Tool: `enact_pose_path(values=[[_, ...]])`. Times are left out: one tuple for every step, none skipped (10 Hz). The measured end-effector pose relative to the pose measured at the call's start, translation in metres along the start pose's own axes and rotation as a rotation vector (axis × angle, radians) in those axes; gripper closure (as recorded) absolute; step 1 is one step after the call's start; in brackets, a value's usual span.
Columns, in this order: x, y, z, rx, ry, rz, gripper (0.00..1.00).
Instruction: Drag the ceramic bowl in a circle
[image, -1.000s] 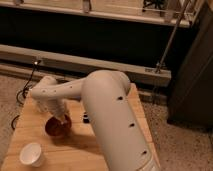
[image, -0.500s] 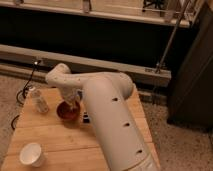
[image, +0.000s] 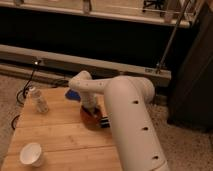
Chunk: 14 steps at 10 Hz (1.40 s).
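Camera view is showing the jaws reaching down at the ceramic bowl (image: 90, 119) toward the far right of the tabletop (image: 60, 137), their opening impossible to tell, so the dragging is probably underway, the circle's remaining share being unclear.

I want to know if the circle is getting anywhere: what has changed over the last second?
The gripper, down at the bowl, has swept across the table, first away from the front edge and then to the right. The bowl went with it. The arm swung clear of the bottle, which now shows fully. The white cup and the bottle stayed put.
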Motion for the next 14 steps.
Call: enact_pose_path(values=[[-0.011, -0.003, 0.0, -0.004, -0.003, 0.004, 1.0], [-0.024, -0.012, -0.002, -0.006, -0.002, 0.001, 1.0], [-0.032, -0.025, -0.018, -0.022, 0.024, -0.01, 1.0], [-0.037, -0.044, -0.032, -0.034, 0.046, -0.035, 1.0], [-0.039, -0.059, -0.042, -0.046, 0.062, -0.062, 1.0], [-0.04, -0.076, -0.052, -0.06, 0.074, -0.101, 1.0], [-0.037, -0.097, -0.062, -0.071, 0.085, -0.151, 1.0], [-0.028, -0.117, -0.069, -0.076, 0.099, -0.205, 1.0], [-0.013, -0.138, -0.076, -0.08, 0.12, -0.274, 1.0], [0.003, -0.159, -0.082, -0.081, 0.138, -0.342, 1.0], [0.021, -0.179, -0.09, -0.084, 0.162, -0.414, 1.0], [0.034, -0.188, -0.096, -0.093, 0.18, -0.458, 1.0], [0.057, -0.204, -0.106, -0.101, 0.212, -0.528, 1.0], [0.075, -0.212, -0.114, -0.106, 0.237, -0.57, 1.0]])
